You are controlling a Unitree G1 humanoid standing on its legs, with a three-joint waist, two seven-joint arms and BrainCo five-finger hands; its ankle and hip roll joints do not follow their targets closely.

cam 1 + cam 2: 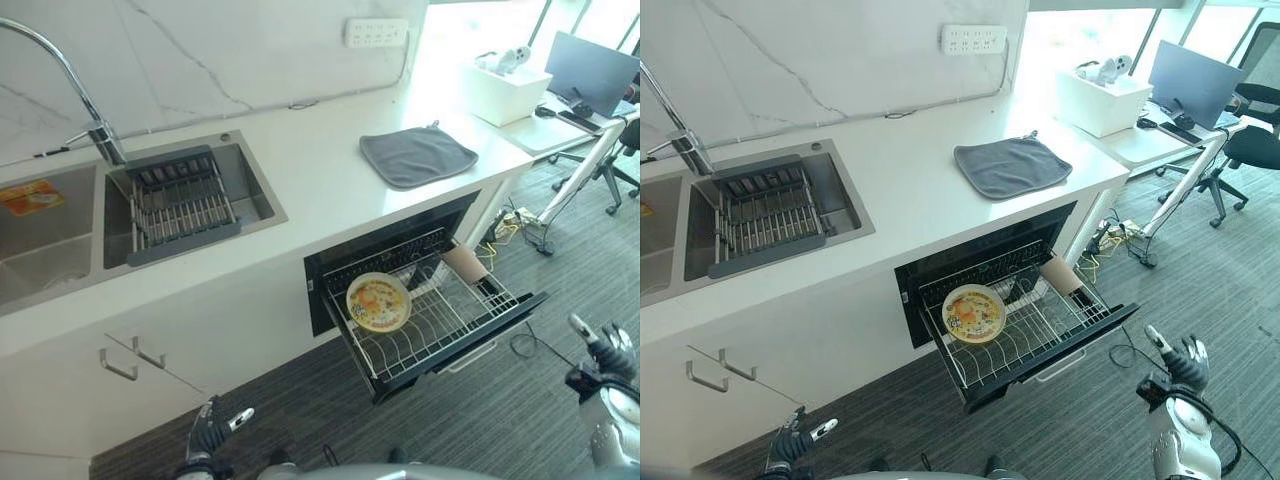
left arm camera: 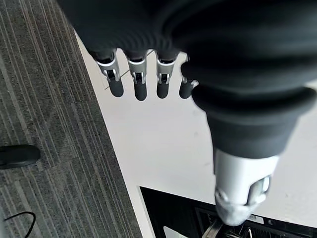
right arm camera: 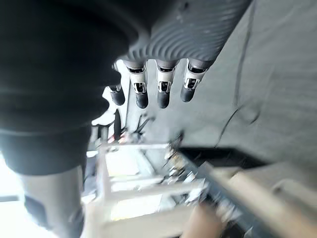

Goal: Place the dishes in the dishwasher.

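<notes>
The dishwasher drawer [image 1: 470, 346] stands pulled out from under the white counter, with its wire rack [image 1: 452, 318] exposed. A round yellow patterned plate [image 1: 378, 301] leans in the rack's left part. A brown cup [image 1: 463, 264] lies tilted at the rack's back right corner. My left hand [image 1: 208, 432] hangs low at the front left over the carpet, its fingers [image 2: 140, 85] straight and holding nothing. My right hand [image 1: 600, 352] hangs low to the right of the drawer, its fingers [image 3: 163, 90] also straight and empty.
A double sink [image 1: 255, 195] with a dark drying rack [image 1: 180, 205] and a faucet [image 1: 85, 100] is set in the counter at the left. A grey cloth [image 1: 418, 153] lies on the counter above the drawer. A desk, a monitor [image 1: 595, 70] and an office chair stand at the far right.
</notes>
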